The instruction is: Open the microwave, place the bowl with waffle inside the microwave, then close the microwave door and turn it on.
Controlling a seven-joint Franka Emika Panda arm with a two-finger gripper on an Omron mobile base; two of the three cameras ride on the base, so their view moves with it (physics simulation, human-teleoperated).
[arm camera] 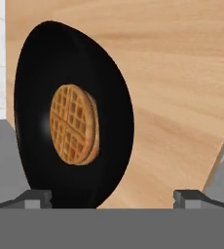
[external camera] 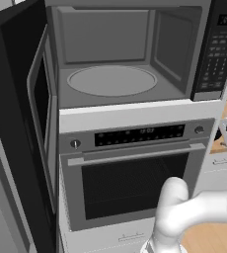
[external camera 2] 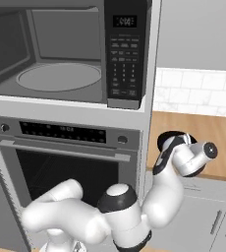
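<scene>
The microwave stands open, its round grey turntable bare. The microwave door is swung out to the left, its grey inner frame facing the cavity. To the right, on the wooden counter, sits the black bowl with the orange-brown waffle lying in its middle. My gripper is open just above the bowl, one fingertip over the bowl's rim and the other over bare wood. In the right base view my hand covers most of the bowl.
A steel-fronted oven with a long horizontal handle sits directly under the microwave. The keypad panel is on the microwave's right side. White tile backsplash rises behind the counter, with grey cabinet drawers below.
</scene>
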